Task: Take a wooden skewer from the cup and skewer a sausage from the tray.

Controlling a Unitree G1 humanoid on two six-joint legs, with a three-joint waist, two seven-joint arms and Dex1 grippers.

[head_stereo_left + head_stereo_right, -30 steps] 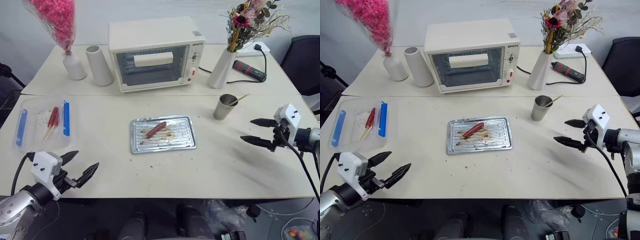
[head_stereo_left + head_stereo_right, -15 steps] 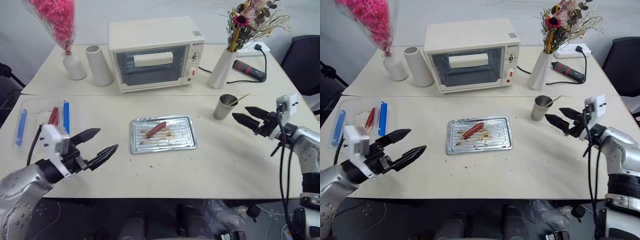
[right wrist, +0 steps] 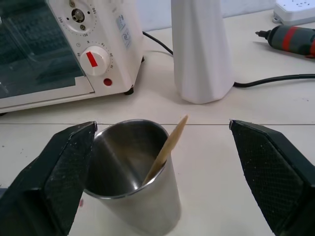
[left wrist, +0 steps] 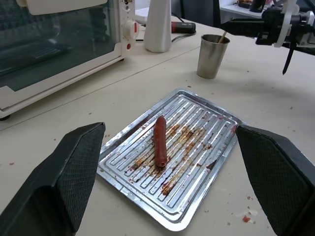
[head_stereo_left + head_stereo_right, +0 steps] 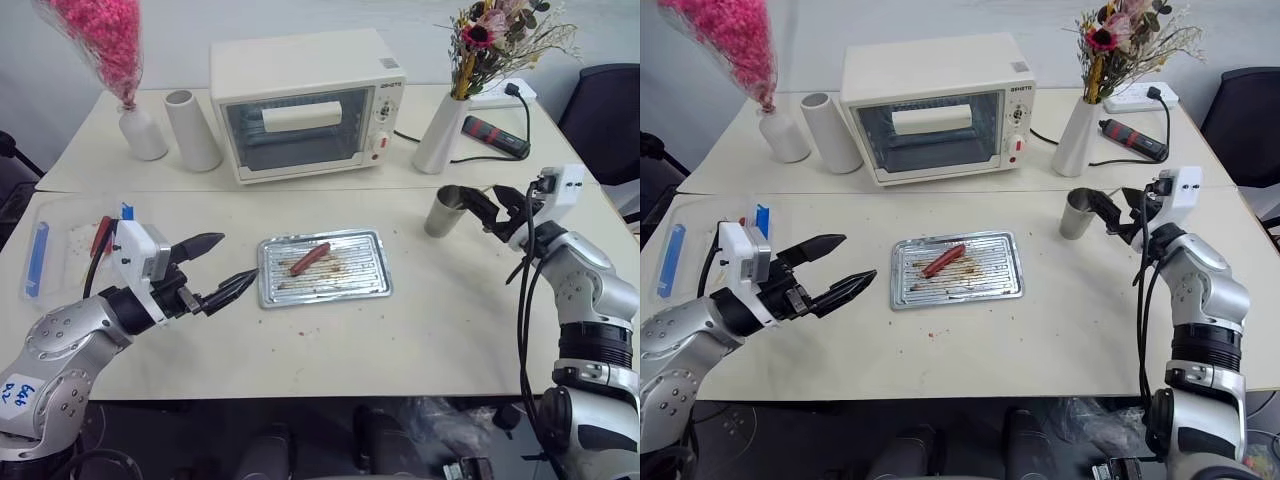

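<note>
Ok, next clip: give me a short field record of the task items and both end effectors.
skewer: wooden skewer leaning in the cup
sausage: one sausage lying on the tray, no stick in it
left end effector: open, beside the tray's left edge, holding nothing
right end effector: open, at the cup, holding nothing

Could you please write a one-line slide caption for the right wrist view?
Open right hand lined up on the metal cup, one wooden skewer leaning inside it.
</note>
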